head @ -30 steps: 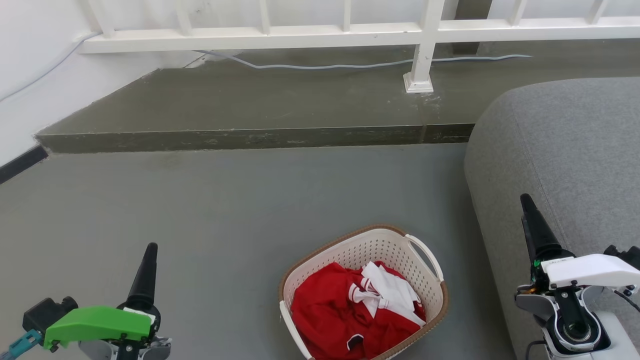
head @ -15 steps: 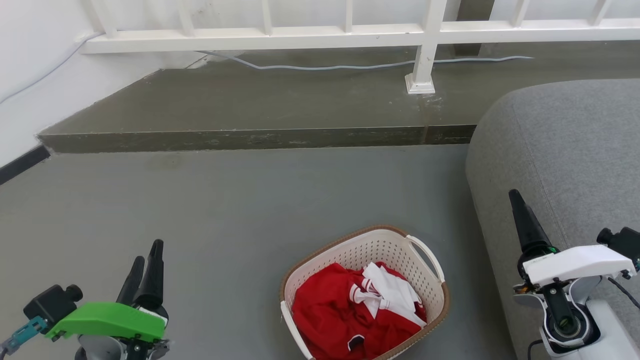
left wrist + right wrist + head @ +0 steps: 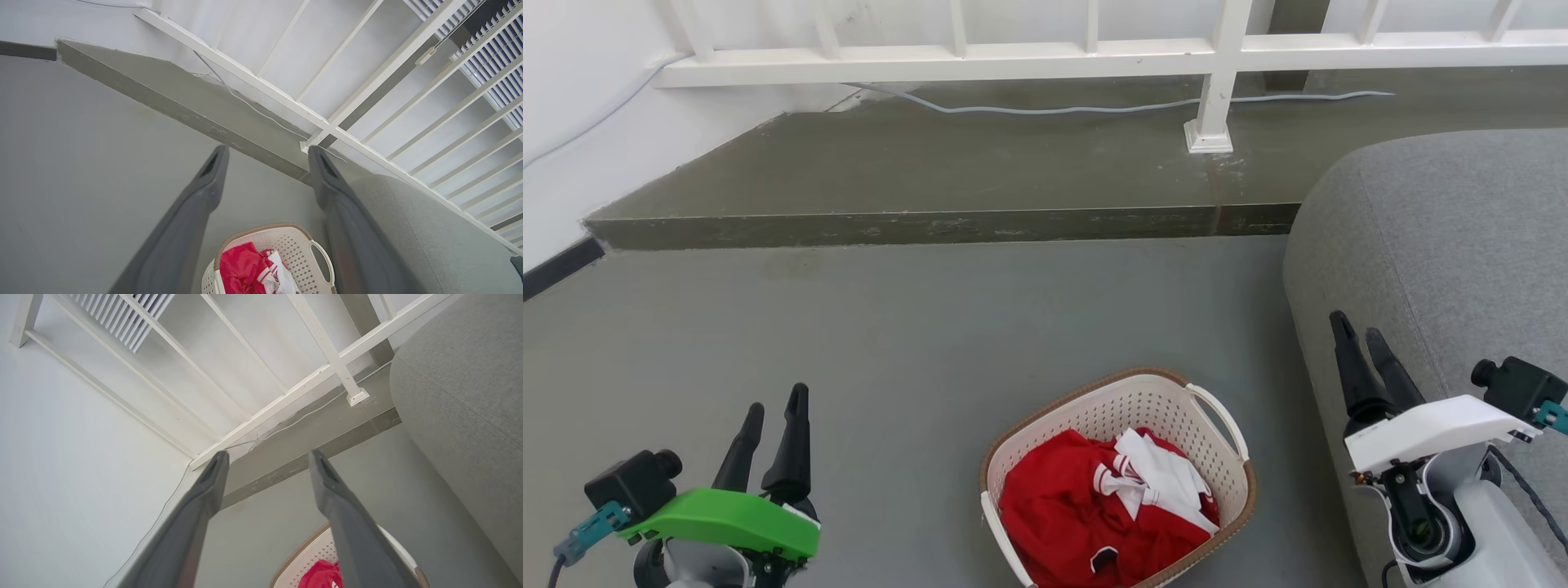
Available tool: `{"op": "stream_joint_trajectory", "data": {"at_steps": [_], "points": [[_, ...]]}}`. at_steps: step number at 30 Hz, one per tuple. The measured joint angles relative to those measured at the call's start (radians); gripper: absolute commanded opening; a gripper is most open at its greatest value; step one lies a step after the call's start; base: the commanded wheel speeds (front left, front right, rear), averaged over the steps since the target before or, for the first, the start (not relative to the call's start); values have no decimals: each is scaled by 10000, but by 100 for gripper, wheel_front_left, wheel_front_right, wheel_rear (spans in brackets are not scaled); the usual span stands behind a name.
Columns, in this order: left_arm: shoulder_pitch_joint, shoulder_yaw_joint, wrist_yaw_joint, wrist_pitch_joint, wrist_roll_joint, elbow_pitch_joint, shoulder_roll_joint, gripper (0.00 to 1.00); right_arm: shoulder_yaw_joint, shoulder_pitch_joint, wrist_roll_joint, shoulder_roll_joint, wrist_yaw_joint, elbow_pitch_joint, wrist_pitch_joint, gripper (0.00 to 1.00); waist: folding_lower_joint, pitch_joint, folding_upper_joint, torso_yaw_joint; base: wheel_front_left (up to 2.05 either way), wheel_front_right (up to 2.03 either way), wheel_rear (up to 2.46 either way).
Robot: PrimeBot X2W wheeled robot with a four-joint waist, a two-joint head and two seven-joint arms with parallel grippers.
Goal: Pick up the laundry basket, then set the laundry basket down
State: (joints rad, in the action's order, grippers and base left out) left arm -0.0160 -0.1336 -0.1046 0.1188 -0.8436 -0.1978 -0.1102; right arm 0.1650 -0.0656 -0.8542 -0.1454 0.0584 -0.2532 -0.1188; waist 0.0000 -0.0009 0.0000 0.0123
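Observation:
The laundry basket point(image 3: 1168, 408) stands on the grey floor at the bottom middle of the head view, cream-white and perforated with a brown rim, holding red and white clothes. It also shows low in the left wrist view as the laundry basket point(image 3: 296, 245) and at the bottom edge of the right wrist view as the laundry basket point(image 3: 314, 559). My left gripper point(image 3: 776, 400) is open well to the basket's left, nothing between its fingers. My right gripper point(image 3: 1356, 331) is open to the basket's right, over the sofa's edge, holding nothing.
A grey sofa point(image 3: 1445, 245) fills the right side, close to the basket. A raised concrete step point(image 3: 931, 220) crosses behind, with a white railing point(image 3: 1209, 98) and a loose cable point(image 3: 1054, 106) on it. A white wall point(image 3: 572, 122) stands at the left.
Both grippers have turned so that both fingers now show spread apart, and both have shifted inward toward the basket. The basket has not moved.

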Motion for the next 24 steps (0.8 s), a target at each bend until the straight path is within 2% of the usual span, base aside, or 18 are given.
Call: {"op": "stream_joint_trajectory", "data": {"at_steps": [6, 24], "points": [[0, -31, 6, 205, 729, 134, 61, 100, 157, -77, 759, 10, -167, 12, -203, 100, 0, 4, 0, -2, 0, 0, 0], [0, -79, 52, 815, 3028, 451, 219, 100, 719, -187, 3104, 21, -176, 54, -777, 100, 0, 6, 0, 36, 0, 0, 0]]}}
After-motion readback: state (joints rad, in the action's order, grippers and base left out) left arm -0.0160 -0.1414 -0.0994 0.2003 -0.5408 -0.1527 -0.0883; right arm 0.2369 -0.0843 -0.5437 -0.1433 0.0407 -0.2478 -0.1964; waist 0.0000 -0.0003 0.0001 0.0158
